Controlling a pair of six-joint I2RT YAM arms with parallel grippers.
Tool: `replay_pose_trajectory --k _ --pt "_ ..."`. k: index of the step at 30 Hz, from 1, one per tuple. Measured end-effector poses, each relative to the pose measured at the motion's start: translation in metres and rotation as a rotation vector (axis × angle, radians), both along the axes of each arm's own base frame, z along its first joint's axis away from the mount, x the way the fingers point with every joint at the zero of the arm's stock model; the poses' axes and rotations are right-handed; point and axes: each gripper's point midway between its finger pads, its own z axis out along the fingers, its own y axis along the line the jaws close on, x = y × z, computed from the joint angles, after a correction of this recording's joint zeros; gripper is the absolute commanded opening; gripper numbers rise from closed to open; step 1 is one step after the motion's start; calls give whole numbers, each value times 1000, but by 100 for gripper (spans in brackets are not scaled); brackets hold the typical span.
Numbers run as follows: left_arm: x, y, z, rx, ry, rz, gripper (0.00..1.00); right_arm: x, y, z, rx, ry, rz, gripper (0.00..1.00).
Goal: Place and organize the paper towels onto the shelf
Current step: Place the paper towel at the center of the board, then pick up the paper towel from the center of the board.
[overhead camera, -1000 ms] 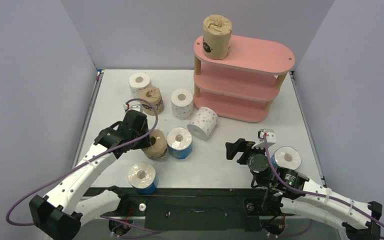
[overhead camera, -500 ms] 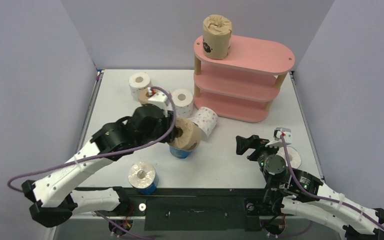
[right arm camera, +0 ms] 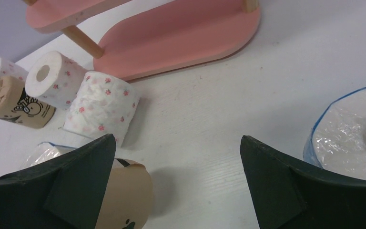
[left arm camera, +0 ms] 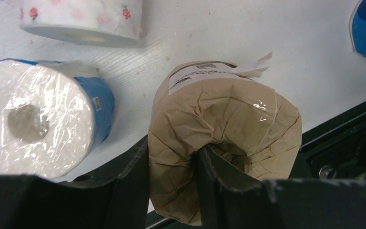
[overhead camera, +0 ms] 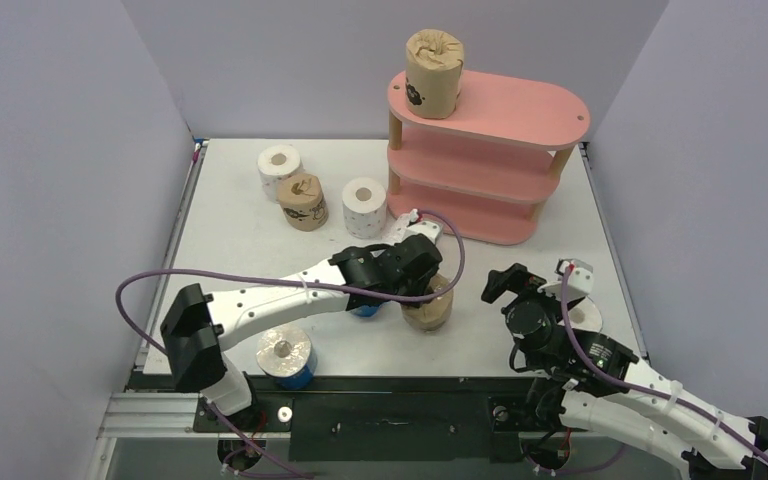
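In front of the shelf (overhead camera: 520, 105), left tool (left arm camera: 172, 151) pinches brown roll (overhead camera: 430, 315) by its core wall, upright near the tabletop (overhead camera: 240, 220). Likely staged for right tool (right arm camera: 178, 157), gaping wide, empty, just beside.

White label (left arm camera: 201, 72) on the brown roll (left arm camera: 228, 124): print too blurred to read

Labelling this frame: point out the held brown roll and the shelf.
held brown roll (left arm camera: 228, 119): left wrist view, crumpled top wrap.
shelf (overhead camera: 520, 105): top external view, pink top board.

Open table (right arm camera: 228, 109) before shelf (right arm camera: 181, 43)
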Motion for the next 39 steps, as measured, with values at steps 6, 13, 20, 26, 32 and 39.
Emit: replay_pose_trajectory --k 6,13,20,26,32,39 --pt "8 -19 -36 34 21 6 33 -5 -20 -11 65 -18 -76 100" --pt "14 -31 -65 52 42 22 52 -7 -18 -18 72 -3 -72 100" --pt "15 -36 -65 25 43 39 96 -7 -8 -29 28 50 -31 100" --pt "17 -26 -41 -19 7 79 97 -8 3 -33 -9 94 32 100" --pt "17 24 31 -172 -134 208 96 -4 20 -38 5 168 108 100" --pt "17 101 46 -327 -236 405 96 -1 52 -62 21 311 256 99"
